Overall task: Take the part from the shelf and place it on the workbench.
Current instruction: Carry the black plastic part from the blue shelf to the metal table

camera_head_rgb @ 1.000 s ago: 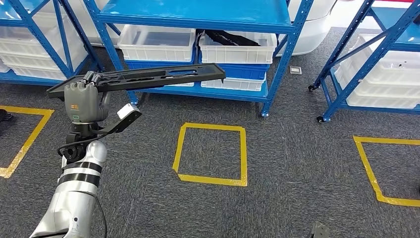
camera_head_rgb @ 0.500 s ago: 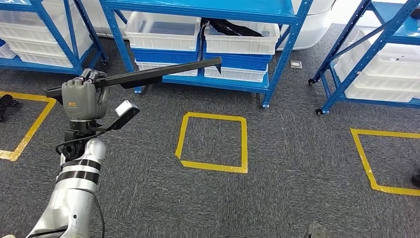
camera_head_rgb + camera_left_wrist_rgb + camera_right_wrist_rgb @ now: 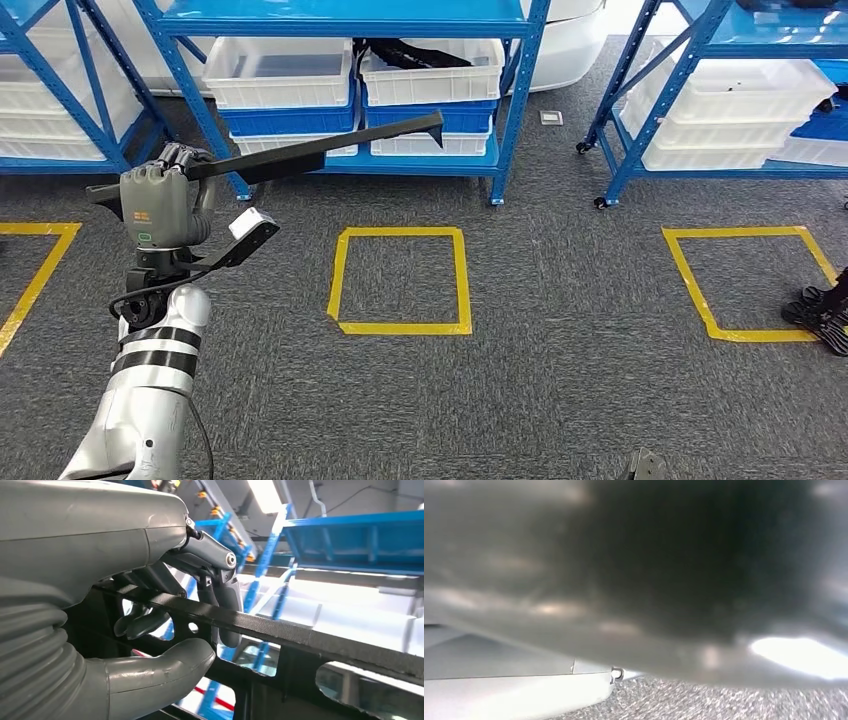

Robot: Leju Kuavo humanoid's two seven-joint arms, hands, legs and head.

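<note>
Carrying is where you stand in the task: at nine o'clock in the head view, your left hand (image 3: 155,205) has its fingers (image 3: 222,602) wrapped round one end of the part (image 3: 330,145), a long black panel reaching toward twelve o'clock, clear of the shelf (image 3: 345,20). Retrieval looks done. At centre, a yellow floor square (image 3: 400,280) lies ahead; a second sits at three o'clock. No workbench is visible, so placement remains. Your right hand's fingers you cannot judge; its wrist view is blurred.
</note>
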